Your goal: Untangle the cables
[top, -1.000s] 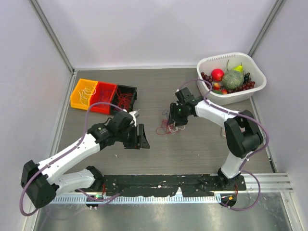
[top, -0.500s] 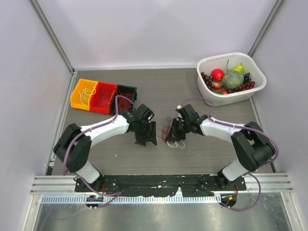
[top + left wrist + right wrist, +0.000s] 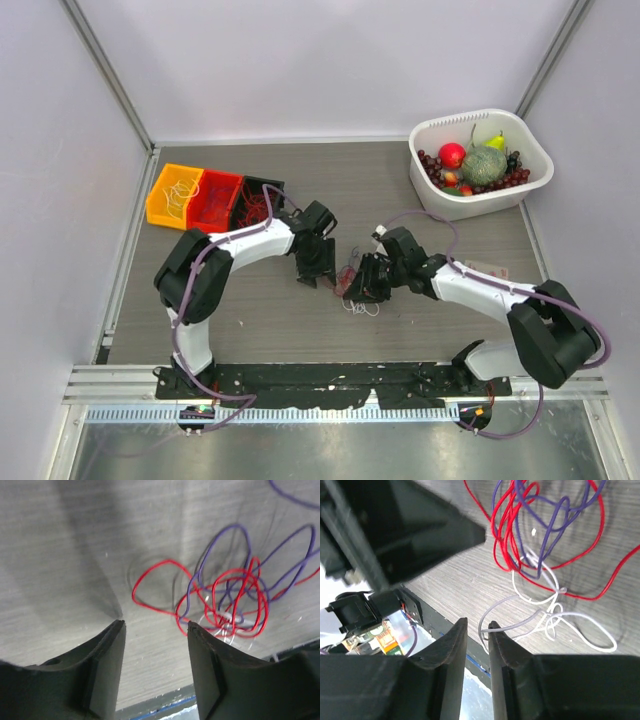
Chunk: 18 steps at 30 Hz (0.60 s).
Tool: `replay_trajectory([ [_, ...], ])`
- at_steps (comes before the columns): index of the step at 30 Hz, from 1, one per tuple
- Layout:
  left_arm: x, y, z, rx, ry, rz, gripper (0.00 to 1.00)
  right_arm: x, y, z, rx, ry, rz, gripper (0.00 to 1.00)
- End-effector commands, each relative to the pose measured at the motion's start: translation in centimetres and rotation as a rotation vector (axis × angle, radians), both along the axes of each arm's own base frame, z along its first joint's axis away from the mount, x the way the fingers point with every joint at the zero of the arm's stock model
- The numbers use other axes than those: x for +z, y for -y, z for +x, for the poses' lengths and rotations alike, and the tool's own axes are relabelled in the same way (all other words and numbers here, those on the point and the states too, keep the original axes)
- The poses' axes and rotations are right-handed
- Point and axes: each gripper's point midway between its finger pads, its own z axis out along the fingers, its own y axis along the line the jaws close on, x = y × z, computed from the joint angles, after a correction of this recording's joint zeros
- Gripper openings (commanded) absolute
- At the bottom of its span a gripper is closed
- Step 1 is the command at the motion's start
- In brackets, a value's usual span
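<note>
1. Over the table, in the top view, the left gripper sits just left of the cables. The right gripper is at their right edge, so the two grippers almost face each other across the tangle.
2. A second ago the left arm lay stretched out low and to the left, and its gripper was well apart from the tangle. Half a second ago it was partway over, and now it is close beside the wires.
3. The right gripper has drawn toward the near edge over the same second, and the tangle lies nearer that edge too.
4. The orange, red and black bins at the far left and the white basket of fruit at the far right have not moved.
5. From the left wrist, the gripper is spread wide with only bare table between its fingers. The cables lie ahead and to the right, as red and purple loops over a few white strands.
6. From the right wrist, the gripper is nearly closed, with only a thin slit left. A pale strand of the cables curls right at the fingertips. I cannot tell whether it is pinched.
</note>
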Motion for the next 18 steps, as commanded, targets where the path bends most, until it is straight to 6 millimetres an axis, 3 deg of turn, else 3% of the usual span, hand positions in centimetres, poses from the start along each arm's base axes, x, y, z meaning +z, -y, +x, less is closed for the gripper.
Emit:
replay_trajectory([
  [1,-0.9,-0.4,1.6,-0.013,0.047,0.114,0.52,2.0,0.5,0.1,0.010,0.085,-0.028,0.31],
  [4,-1.2,-0.5,2.2,-0.029,0.088,0.166,0.44,2.2,0.6,0.4,0.015,0.101,-0.040,0.31],
  [8,-2.2,-2.8,3.1,-0.048,0.143,0.355,0.33,1.8,0.9,1.1,0.015,0.111,-0.100,0.32],
  [11,-3.2,-3.8,2.8,-0.085,0.132,0.410,0.25,2.4,0.7,2.3,0.019,0.154,-0.143,0.41],
  [15,-3.0,-3.6,1.8,-0.130,0.141,0.372,0.03,1.2,1.8,4.5,-0.058,0.167,-0.277,0.49],
  [18,-1.6,-3.2,0.9,-0.113,0.180,0.268,0.00,0.2,1.7,5.5,-0.072,0.146,-0.332,0.50],
])
